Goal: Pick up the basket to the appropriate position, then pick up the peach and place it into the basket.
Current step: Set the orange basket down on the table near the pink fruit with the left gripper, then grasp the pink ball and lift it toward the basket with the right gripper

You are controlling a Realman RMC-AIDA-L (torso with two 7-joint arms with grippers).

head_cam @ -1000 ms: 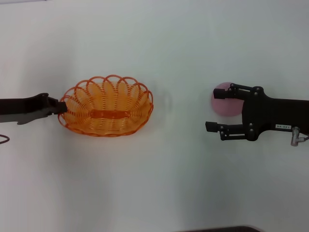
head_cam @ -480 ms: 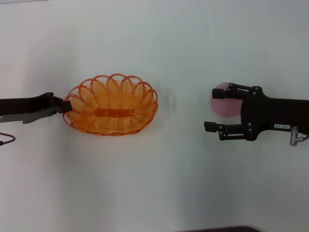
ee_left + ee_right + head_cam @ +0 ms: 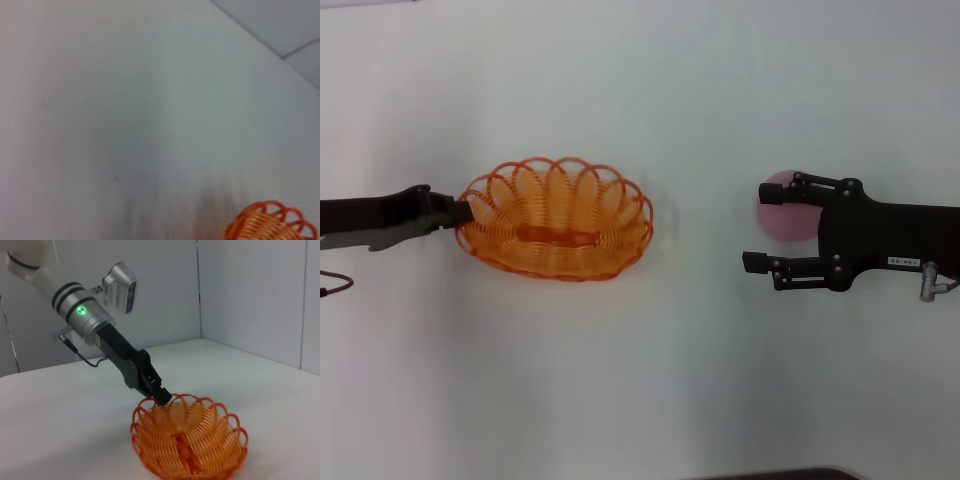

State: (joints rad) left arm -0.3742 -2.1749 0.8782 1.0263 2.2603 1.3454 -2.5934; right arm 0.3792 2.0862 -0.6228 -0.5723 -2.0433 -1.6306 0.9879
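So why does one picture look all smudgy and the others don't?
The left wrist view is blurred, with streaky grey smears on the table and only a soft corner of the basket. The head view shows basket and peach clearly enough; the right wrist view is sharp, showing the left gripper on the rim.

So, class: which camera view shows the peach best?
The head view: the peach sits on the white table, partly hidden behind the open right hand. Neither wrist view shows it; they show only the basket.

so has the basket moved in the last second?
Yes. The basket, held at its rim by the left gripper, has shifted right, toward the stationary peach.
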